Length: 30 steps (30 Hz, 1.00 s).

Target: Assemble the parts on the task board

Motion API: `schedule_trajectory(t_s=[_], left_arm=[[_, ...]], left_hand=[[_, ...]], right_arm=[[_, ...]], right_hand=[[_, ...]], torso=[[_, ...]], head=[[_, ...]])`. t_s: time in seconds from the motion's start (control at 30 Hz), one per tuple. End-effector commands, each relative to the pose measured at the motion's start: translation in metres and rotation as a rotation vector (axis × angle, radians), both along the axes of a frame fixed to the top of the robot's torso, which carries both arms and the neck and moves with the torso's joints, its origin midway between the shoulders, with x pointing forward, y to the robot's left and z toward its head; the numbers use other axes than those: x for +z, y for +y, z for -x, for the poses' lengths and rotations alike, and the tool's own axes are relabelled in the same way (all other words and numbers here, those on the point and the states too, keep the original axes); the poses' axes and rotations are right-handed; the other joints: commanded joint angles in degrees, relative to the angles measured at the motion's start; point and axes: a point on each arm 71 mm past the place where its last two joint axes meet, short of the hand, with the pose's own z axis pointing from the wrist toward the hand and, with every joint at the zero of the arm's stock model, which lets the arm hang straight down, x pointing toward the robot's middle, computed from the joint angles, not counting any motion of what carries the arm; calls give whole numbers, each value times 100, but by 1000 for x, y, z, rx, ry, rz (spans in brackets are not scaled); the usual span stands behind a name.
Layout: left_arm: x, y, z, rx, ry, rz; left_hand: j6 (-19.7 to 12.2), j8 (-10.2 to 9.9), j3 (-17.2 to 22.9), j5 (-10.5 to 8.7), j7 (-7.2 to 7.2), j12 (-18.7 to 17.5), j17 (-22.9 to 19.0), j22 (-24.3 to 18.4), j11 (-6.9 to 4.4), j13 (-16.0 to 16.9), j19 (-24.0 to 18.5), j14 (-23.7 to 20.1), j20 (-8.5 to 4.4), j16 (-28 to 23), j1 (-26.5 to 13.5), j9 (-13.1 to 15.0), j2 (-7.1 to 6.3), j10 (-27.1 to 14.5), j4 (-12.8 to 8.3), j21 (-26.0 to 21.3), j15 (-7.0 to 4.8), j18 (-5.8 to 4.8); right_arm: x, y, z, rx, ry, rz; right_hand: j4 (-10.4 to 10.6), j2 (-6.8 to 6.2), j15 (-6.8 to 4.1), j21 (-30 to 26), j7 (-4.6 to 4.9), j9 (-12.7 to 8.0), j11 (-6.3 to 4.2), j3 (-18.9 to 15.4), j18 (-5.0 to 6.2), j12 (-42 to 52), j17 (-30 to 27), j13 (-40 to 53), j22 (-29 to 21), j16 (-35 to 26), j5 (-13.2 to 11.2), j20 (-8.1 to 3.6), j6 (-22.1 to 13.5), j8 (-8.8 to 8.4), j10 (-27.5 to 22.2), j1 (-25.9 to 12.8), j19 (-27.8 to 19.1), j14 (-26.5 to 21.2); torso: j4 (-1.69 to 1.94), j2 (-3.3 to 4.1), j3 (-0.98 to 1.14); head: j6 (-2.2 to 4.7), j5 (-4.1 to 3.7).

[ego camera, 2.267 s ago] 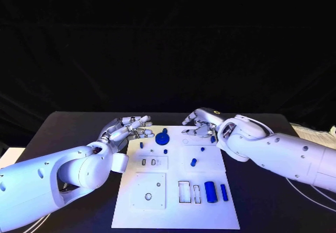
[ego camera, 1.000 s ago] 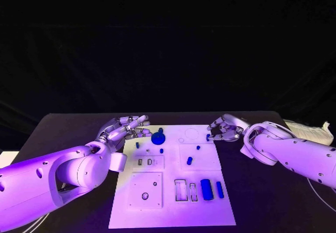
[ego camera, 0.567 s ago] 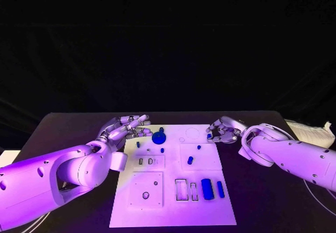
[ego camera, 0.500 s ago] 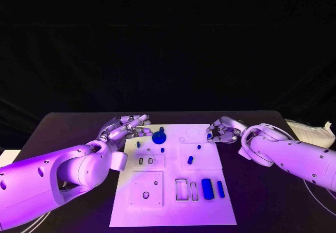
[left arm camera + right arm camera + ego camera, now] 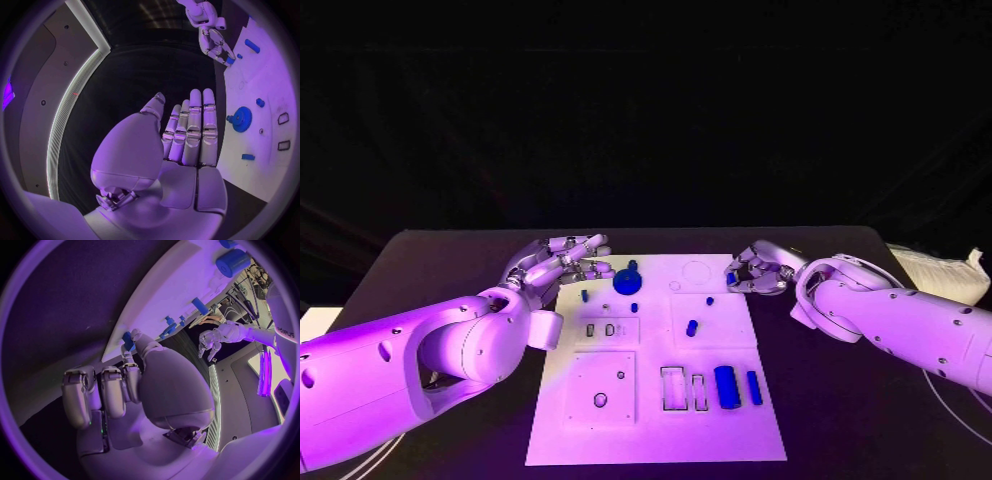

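The white task board [image 5: 733, 440] lies mid-table. A blue gear [image 5: 627, 283] stands near its far left, also in the left wrist view [image 5: 240, 119]. Small blue pegs [image 5: 691, 328] dot the middle. A thick blue cylinder [image 5: 727, 387] and a thin blue bar [image 5: 754, 388] lie near the front right, the cylinder also in the right wrist view [image 5: 232, 262]. My left hand [image 5: 560, 262] hovers at the board's far left corner, fingers [image 5: 195, 127] straight and apart, holding nothing. My right hand [image 5: 759, 268] sits curled at the far right edge, pinching a small blue part [image 5: 128, 340].
Empty rectangular slots [image 5: 675, 390] sit beside the cylinder. A square inset with a hole [image 5: 600, 399] is at the board's front left. White cables [image 5: 942, 270] lie on the black table's far right.
My right hand has drawn back from over the board's far middle to its far right edge, fingers staying curled. The left hand has stayed put.
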Motion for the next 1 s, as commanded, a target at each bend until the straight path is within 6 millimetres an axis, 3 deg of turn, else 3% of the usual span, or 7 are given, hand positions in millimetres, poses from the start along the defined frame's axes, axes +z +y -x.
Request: schedule_trajectory(t_s=[0.03,0.3,0.6,0.8,1.0], left_arm=[[1,-2,1,-19,-5,13],[1,-2,0,-17,-5,12],[1,-1,0,-16,-5,11],[1,-1,0,-16,-5,11],[1,-1,0,-16,-4,11]], left_hand=[[-38,-39,7,-33,1,-28,9,-5,17,-3,8,-25,28,-16,52,0,8,-23,-27,-39,9,65],[-37,-40,14,-32,0,-30,13,-6,16,-2,8,-24,28,-20,59,1,18,-22,-33,-40,8,66],[-37,-40,14,-32,0,-30,13,-6,16,-2,8,-24,28,-20,59,1,18,-22,-33,-40,8,66],[-37,-40,14,-32,0,-30,13,-6,16,-2,8,-24,28,-20,59,1,18,-22,-33,-40,8,66],[-37,-40,14,-32,0,-30,13,-6,16,-2,8,-24,28,-20,59,1,18,-22,-33,-40,8,66]], right_arm=[[-2,0,0,10,10,17],[-2,0,0,10,7,17],[2,4,1,15,-27,-18],[3,7,0,8,-40,-23],[6,10,0,-6,-70,-31]], right_hand=[[-1,51,-44,17,7,4,-45,32,-56,39,1200,972,1404,35,-24,-33,49,24,264,-2,535,523],[-46,100,-64,21,-24,13,-70,94,-58,70,1211,991,1413,39,-37,-50,154,60,279,9,540,525],[-103,256,-195,37,-223,90,-234,195,-68,179,1250,1056,1452,55,-83,-157,636,267,334,-54,566,534],[-90,217,-222,40,-243,94,-254,148,-69,183,1258,1061,1458,58,-151,-194,662,250,341,-157,569,536],[-41,192,-249,48,-272,102,-281,96,-74,233,1280,1092,1478,67,70,-226,709,228,364,-309,582,541]], torso=[[1,1,0],[3,0,1],[2,-2,4],[10,0,1],[3,-1,3]], head=[[-4,-2],[-13,0],[-23,-6],[-24,-15],[-25,-5]])
